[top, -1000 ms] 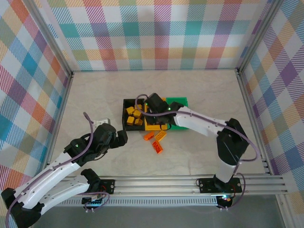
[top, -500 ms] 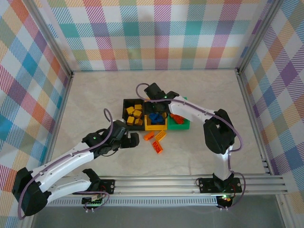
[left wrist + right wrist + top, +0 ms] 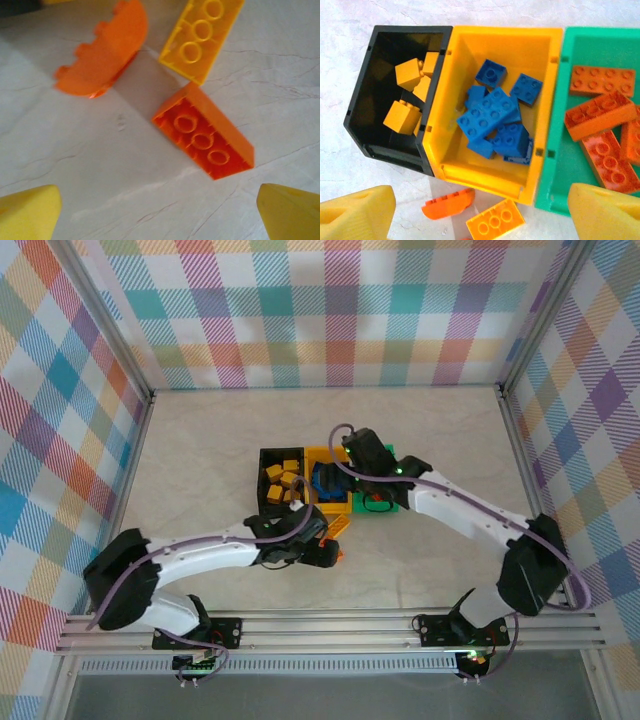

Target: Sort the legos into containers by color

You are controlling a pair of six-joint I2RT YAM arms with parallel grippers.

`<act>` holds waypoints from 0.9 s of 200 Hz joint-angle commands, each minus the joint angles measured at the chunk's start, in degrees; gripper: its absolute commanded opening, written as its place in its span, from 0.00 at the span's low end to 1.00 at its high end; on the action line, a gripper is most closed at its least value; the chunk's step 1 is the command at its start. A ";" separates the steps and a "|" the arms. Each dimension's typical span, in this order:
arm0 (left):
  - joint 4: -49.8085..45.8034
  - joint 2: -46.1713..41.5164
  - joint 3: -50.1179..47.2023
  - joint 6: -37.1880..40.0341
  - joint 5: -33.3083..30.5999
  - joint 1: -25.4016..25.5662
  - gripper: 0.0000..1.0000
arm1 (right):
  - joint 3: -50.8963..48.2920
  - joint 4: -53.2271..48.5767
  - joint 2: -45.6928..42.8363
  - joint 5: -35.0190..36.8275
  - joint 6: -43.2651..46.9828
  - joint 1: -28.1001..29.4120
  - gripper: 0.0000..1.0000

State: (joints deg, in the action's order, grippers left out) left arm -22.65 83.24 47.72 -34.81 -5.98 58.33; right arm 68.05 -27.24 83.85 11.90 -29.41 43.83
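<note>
Three containers stand side by side. The black bin (image 3: 395, 32) holds yellow legos (image 3: 407, 95), the yellow bin (image 3: 505, 35) holds blue legos (image 3: 495, 120), and the green bin (image 3: 560, 165) holds orange legos (image 3: 602, 120). My right gripper (image 3: 480, 215) hovers open above the bins' near edge with nothing between its fingers. On the table in front lie an upside-down orange brick (image 3: 202, 132), an upside-down yellow brick (image 3: 202, 35) and a curved orange piece (image 3: 102, 55). My left gripper (image 3: 160, 215) is open just short of the orange brick, holding nothing.
In the top view the bins (image 3: 262, 480) sit mid-table, with my left gripper (image 3: 318, 542) stretched across to the loose bricks (image 3: 340, 525) and my right gripper (image 3: 362, 462) over the bins. Marbled table surface lies all around, ringed by checked walls.
The right gripper has opened and drawn back rightward over the bins. The left arm has swung right and forward to the loose bricks, its gripper staying open.
</note>
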 commanded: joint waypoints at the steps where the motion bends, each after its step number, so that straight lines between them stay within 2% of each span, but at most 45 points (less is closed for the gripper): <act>1: 3.90 3.49 2.51 -1.17 0.52 1.25 1.00 | -4.07 1.41 -3.85 0.66 -2.10 -0.06 0.90; 37: 2.34 10.28 6.66 -1.15 -1.36 2.28 1.00 | -8.32 1.07 -9.13 1.63 -2.45 -0.07 0.91; 74: 1.45 15.72 9.76 -0.74 -1.72 2.75 0.92 | -10.71 1.14 -12.52 2.46 -2.31 -0.06 0.91; 89: 0.68 17.29 10.52 -0.61 -1.86 2.86 0.85 | -11.42 1.13 -13.36 2.75 -2.27 -0.06 0.91; 113: -0.23 18.09 10.05 -0.60 -2.10 2.98 0.69 | -12.47 1.05 -14.32 2.95 -2.23 -0.06 0.91; 152: -1.61 15.78 7.63 -0.72 -2.81 3.20 0.48 | -14.00 1.41 -15.86 3.57 -2.49 -0.06 0.92; 180: -3.11 14.25 6.45 -0.70 -4.27 3.30 0.45 | -14.26 1.40 -15.99 3.74 -2.55 -0.06 0.92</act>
State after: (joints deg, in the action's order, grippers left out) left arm -22.33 99.20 56.03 -35.11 -9.69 60.58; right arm 54.35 -26.59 68.90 14.57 -31.11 43.79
